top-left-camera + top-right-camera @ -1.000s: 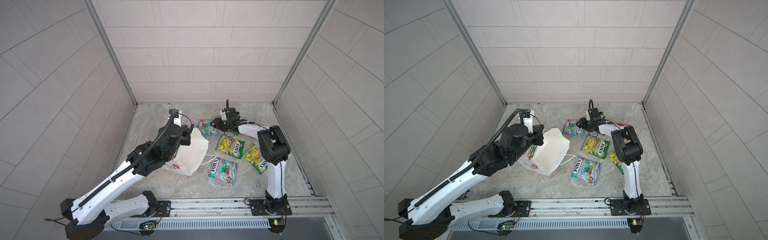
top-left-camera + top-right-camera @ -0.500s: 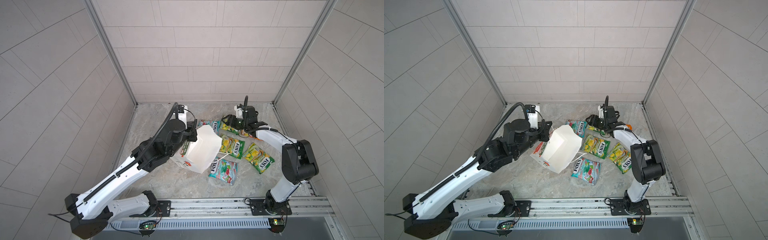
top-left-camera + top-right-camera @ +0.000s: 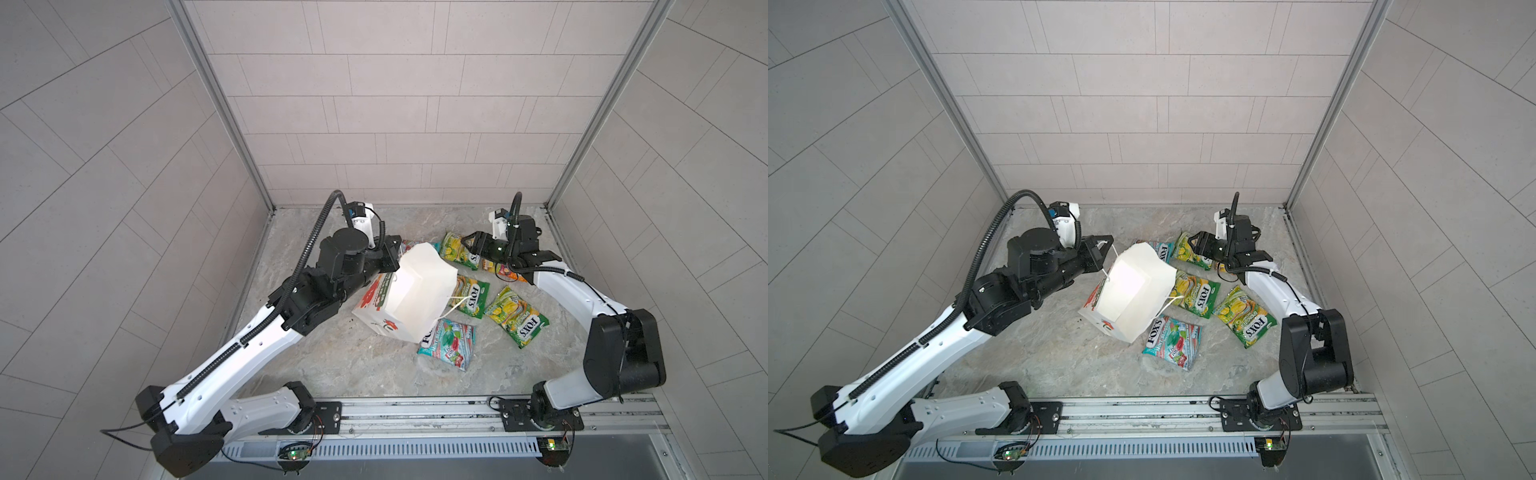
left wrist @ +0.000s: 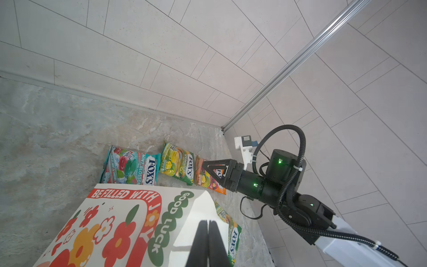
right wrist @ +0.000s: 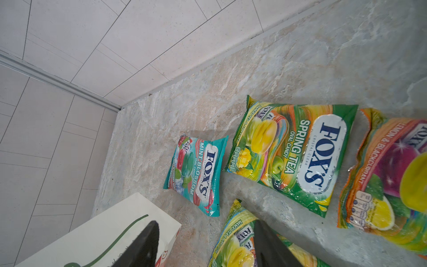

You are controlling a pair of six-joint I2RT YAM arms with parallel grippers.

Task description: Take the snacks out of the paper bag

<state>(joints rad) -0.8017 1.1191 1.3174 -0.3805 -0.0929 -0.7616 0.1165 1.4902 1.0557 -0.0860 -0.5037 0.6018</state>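
Left wrist view: paper bag (image 4: 111, 208) hides most of one green-yellow packet (image 4: 233, 238).

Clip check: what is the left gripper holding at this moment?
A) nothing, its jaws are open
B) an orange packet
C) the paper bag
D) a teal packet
C: in the top right external view the left gripper is shut on the white handle of the bag, with no packet between its fingers.
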